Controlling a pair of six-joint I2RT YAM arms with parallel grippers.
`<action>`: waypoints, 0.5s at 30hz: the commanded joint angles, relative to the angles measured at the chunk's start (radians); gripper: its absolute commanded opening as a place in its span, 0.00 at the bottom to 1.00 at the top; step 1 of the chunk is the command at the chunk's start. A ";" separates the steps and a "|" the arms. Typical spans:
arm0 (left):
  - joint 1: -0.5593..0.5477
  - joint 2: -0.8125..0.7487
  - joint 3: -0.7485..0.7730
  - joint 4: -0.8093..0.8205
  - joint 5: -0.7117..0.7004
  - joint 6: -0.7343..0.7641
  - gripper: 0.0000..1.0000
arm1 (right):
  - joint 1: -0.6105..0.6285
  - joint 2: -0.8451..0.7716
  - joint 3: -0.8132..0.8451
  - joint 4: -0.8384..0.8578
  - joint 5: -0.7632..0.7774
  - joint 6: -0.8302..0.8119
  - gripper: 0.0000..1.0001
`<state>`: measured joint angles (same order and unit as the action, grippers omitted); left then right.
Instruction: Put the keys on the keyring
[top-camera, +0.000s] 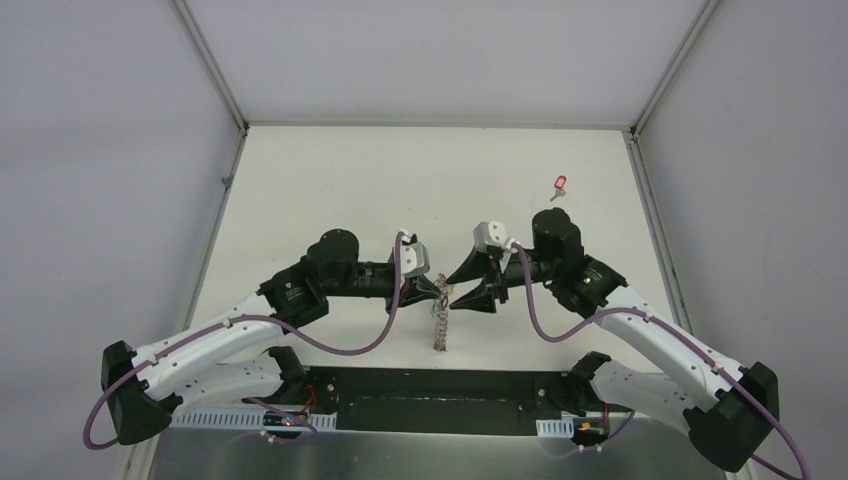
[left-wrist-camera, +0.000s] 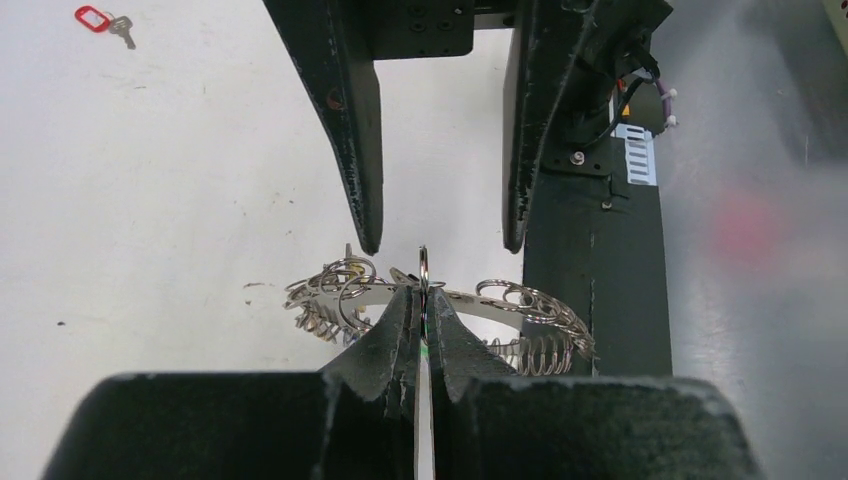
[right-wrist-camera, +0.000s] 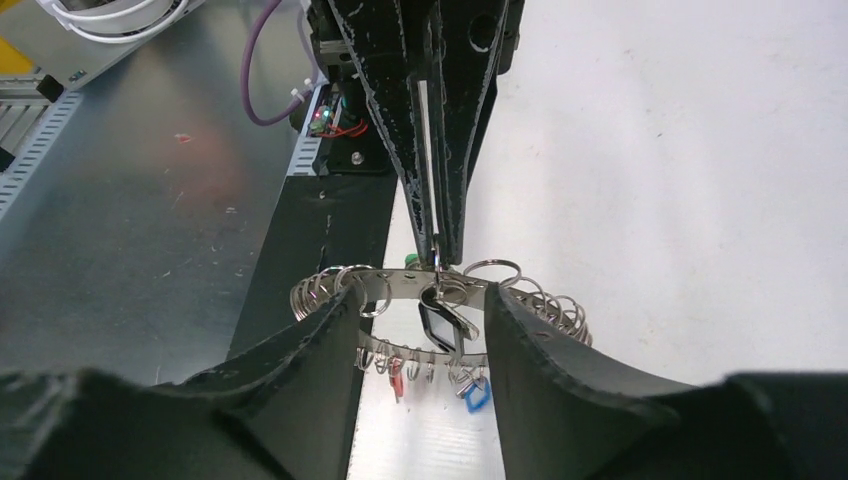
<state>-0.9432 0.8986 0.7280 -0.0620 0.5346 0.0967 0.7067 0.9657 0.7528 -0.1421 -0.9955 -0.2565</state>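
Note:
The keyring (top-camera: 438, 322) hangs in the air above the table's near middle, its grey band (left-wrist-camera: 480, 303) fringed with silver split rings. My left gripper (left-wrist-camera: 424, 300) is shut on a thin split ring at the band's edge and holds the keyring (right-wrist-camera: 400, 280) up. My right gripper (right-wrist-camera: 425, 320) is open, both fingers on the same side of the band. A dark-tagged key (right-wrist-camera: 440, 320) hangs between those fingers. Red-tagged (right-wrist-camera: 395, 375) and blue-tagged (right-wrist-camera: 477, 395) keys dangle from the near side. One loose red-tagged key (top-camera: 559, 184) lies on the table at the far right.
A black base plate (top-camera: 430, 385) runs along the near edge between the arm bases, with a slotted cable duct (top-camera: 230, 418) beside it. Grey walls and metal rails (top-camera: 210, 60) enclose the white table (top-camera: 400, 180).

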 joint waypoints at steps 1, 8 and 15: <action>-0.005 -0.021 0.138 -0.156 -0.029 -0.032 0.00 | 0.005 -0.029 0.065 0.007 -0.004 -0.037 0.57; -0.005 0.062 0.330 -0.457 -0.107 -0.081 0.00 | 0.005 -0.026 0.076 0.044 0.004 0.017 0.66; -0.005 0.189 0.525 -0.726 -0.160 -0.076 0.00 | 0.012 -0.005 0.026 0.267 0.039 0.200 0.66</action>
<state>-0.9432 1.0485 1.1408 -0.6289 0.4232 0.0319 0.7074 0.9558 0.7834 -0.0685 -0.9722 -0.1749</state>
